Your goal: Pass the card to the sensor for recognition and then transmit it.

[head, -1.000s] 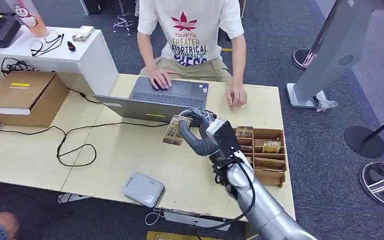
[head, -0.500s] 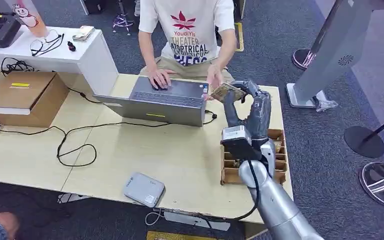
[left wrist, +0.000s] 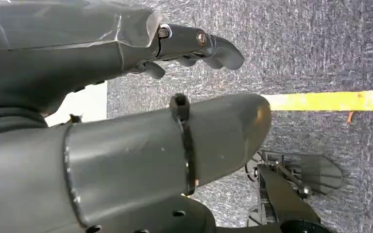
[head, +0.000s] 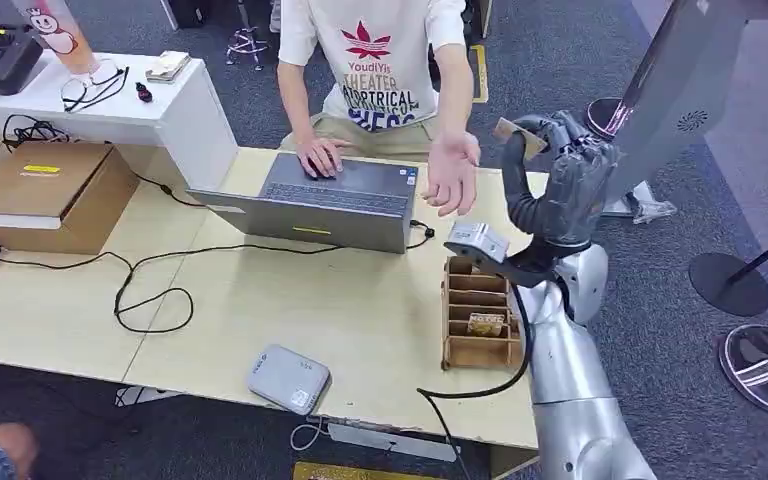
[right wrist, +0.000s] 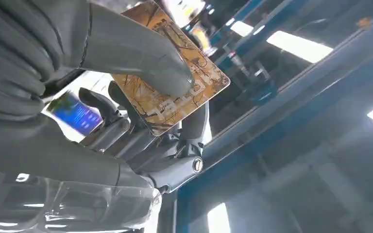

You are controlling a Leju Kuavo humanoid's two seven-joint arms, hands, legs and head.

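Observation:
My right hand is raised above the far right corner of the table. It pinches a brown patterned card between thumb and fingers; the right wrist view shows the card under the thumb. A person seated behind the table holds an open palm just left of the card, not touching it. The grey sensor box lies flat near the table's front edge. My left hand hangs over carpet with nothing in it, fingers apart from the thumb.
A wooden card holder with a card in it stands below my right wrist. An open laptop sits before the person, with a black cable looping left. A cardboard box and white counter stand left, a grey kiosk right.
My right hand has risen from low over the table by the laptop and swung far right with the card. The person's hand left the table and now faces the card, palm up.

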